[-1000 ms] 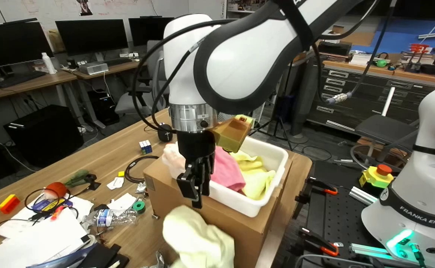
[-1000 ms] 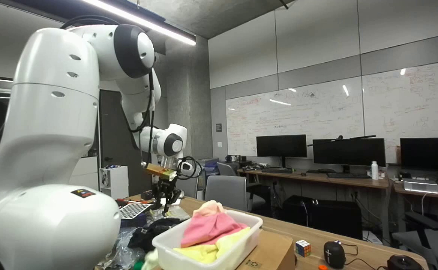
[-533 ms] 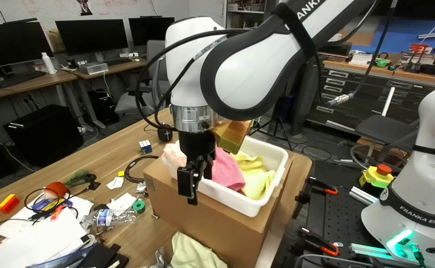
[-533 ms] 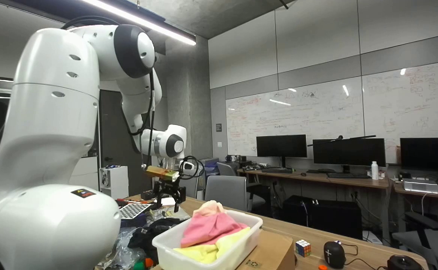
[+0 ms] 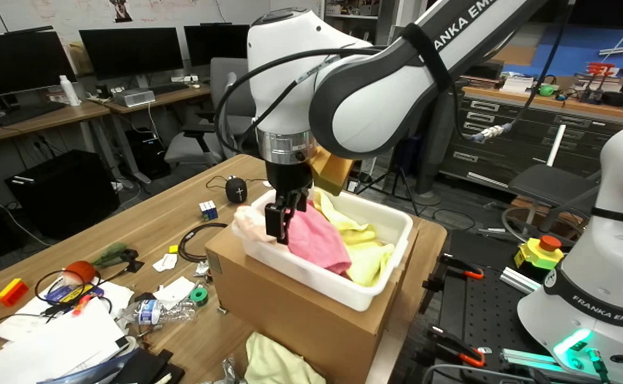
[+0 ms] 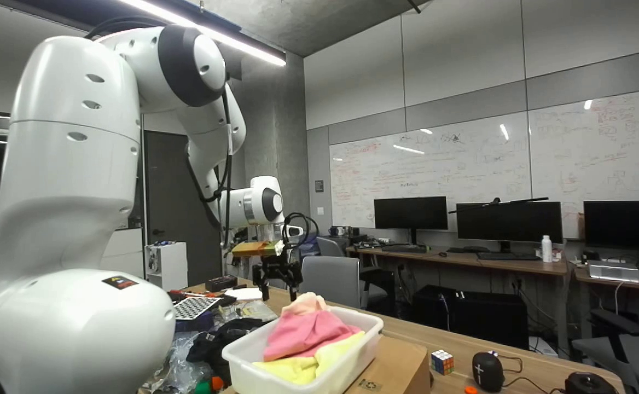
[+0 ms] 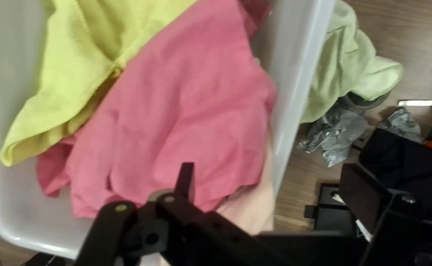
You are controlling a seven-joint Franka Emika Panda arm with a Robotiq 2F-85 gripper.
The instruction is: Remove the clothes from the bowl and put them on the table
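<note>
The bowl is a white plastic tub (image 5: 319, 278). In it lie a pink cloth (image 5: 317, 242), a yellow cloth (image 5: 366, 258) and a peach cloth (image 5: 251, 223) that hangs over one end. A pale yellow-green cloth (image 5: 280, 362) rests on the wooden table (image 5: 210, 341) beside the box, also visible in the wrist view. My gripper (image 7: 267, 171) stands open above the tub's rim, nothing between its fingers. In the wrist view one finger is over the pink cloth, while the opposite finger is outside the rim, above the table.
A cardboard box (image 5: 311, 314) holds the tub up. Near it on the table are a plastic bottle (image 5: 157, 312), green tape (image 5: 199, 296), papers (image 5: 71, 336), a coiled black cable (image 5: 186, 242), a puzzle cube (image 5: 208, 210) and a black speaker (image 5: 236, 190).
The pale yellow-green cloth has dropped from below the gripper onto the table. My jaws have spread wider. The arm has risen and moved from beside the box to over the tub.
</note>
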